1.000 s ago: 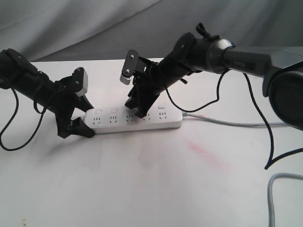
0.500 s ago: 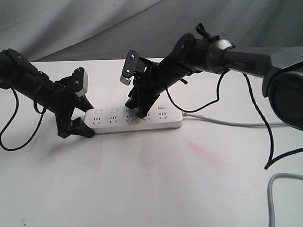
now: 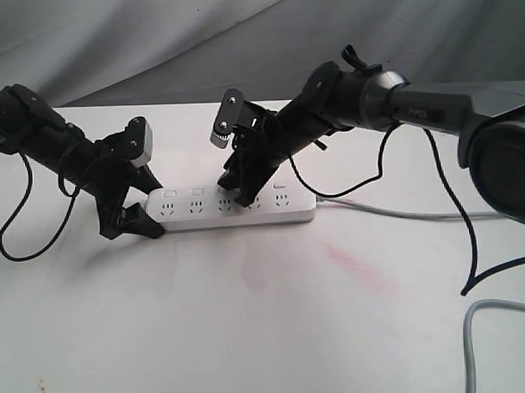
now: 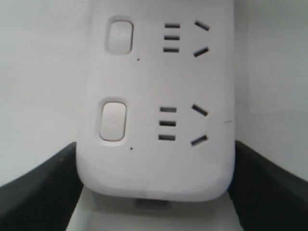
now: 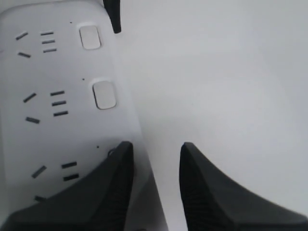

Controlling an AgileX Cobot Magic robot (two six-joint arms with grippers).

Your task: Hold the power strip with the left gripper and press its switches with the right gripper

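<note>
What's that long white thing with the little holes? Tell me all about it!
A power strip: a long flat white plastic bar with rounded ends, lying on the white table. Each socket has a small button beside it. A grey cord leaves its right end. The left pincer clamps its left end; one tip of the open right pincer touches its middle.

Left gripper [image 3: 145, 209] flanks the power strip [image 3: 285, 211] end; right gripper [image 3: 236, 190] seemingly atop.
</note>
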